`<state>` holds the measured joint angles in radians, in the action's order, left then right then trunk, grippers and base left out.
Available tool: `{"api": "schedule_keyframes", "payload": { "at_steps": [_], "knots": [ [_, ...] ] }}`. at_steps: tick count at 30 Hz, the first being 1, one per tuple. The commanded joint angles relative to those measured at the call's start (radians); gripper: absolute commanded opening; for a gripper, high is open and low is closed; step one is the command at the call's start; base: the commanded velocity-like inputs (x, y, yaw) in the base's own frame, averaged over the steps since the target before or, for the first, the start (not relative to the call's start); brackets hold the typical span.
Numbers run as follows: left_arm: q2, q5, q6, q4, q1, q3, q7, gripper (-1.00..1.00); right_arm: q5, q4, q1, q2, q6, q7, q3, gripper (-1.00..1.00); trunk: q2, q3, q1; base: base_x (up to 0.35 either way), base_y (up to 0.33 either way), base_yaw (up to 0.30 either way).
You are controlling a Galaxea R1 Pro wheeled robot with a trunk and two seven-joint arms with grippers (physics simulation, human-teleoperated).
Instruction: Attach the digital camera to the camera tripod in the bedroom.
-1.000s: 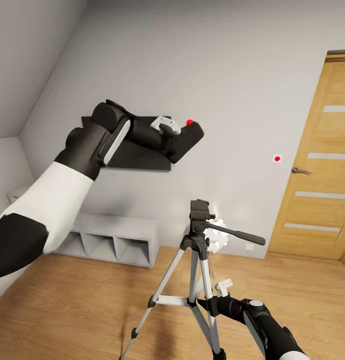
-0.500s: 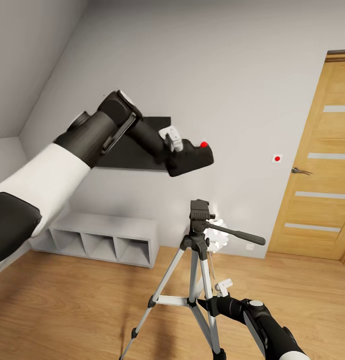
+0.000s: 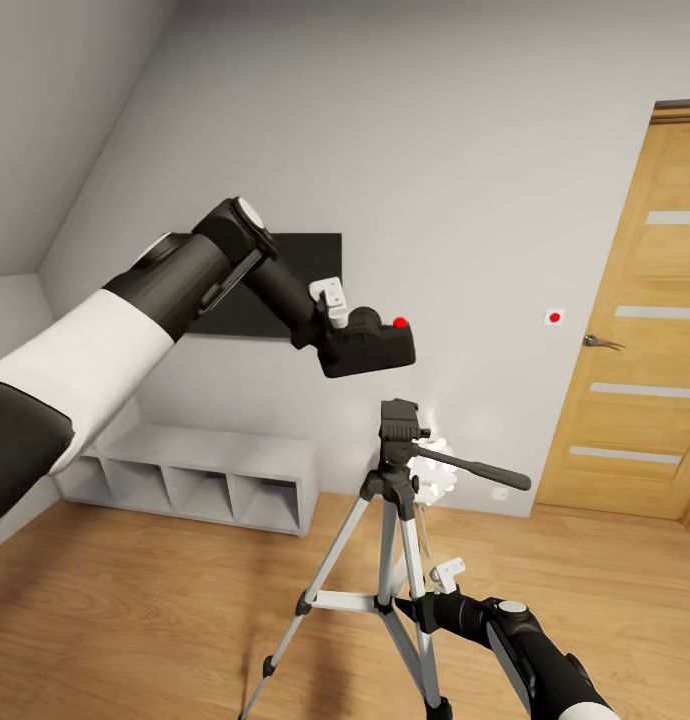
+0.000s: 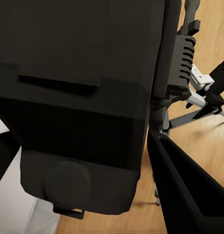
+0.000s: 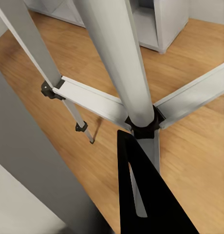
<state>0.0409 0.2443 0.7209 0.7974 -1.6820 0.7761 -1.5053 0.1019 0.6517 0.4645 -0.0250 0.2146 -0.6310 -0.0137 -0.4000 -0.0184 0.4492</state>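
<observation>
In the head view my left gripper (image 3: 347,335) is shut on the digital camera (image 3: 380,350), a black box with a red dot on top. It is held roughly level, a short way above and slightly left of the camera tripod's black pan head (image 3: 399,420). In the left wrist view the digital camera (image 4: 78,97) sits between dark fingers (image 4: 190,195), and the pan head (image 4: 186,58) shows beyond it. My right gripper (image 3: 425,606) is low down, shut on a silver leg of the camera tripod (image 3: 387,560). The right wrist view shows the centre column (image 5: 121,63), braces and one black finger (image 5: 141,195).
A black wall TV (image 3: 310,262) hangs behind my left arm. Below it a low grey shelf unit (image 3: 205,478) stands on the light wood floor (image 3: 135,620). A wooden door (image 3: 635,350) is at the right, and the tripod's pan handle (image 3: 480,470) sticks out towards it.
My left arm has brought the camera down and levelled it, closer above the tripod head. The right arm and the tripod have stayed put.
</observation>
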Motion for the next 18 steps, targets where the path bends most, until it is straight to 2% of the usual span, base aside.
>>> {"api": "schedule_keyframes", "payload": {
  "at_steps": [1,18],
  "knots": [
    [-0.001,0.008,0.007,0.001,-0.001,0.002,-0.007,-1.0,0.064,-0.021,-0.001,0.0,-0.004,0.019,0.001,-1.0,0.0,0.001,0.001,0.0,0.0,0.0],
    [-0.045,0.013,0.012,-0.003,-0.001,-0.013,0.003,-1.0,0.062,-0.021,-0.001,0.0,-0.004,0.019,0.0,-1.0,0.0,0.001,0.001,0.0,0.0,0.0]
  ]
}}
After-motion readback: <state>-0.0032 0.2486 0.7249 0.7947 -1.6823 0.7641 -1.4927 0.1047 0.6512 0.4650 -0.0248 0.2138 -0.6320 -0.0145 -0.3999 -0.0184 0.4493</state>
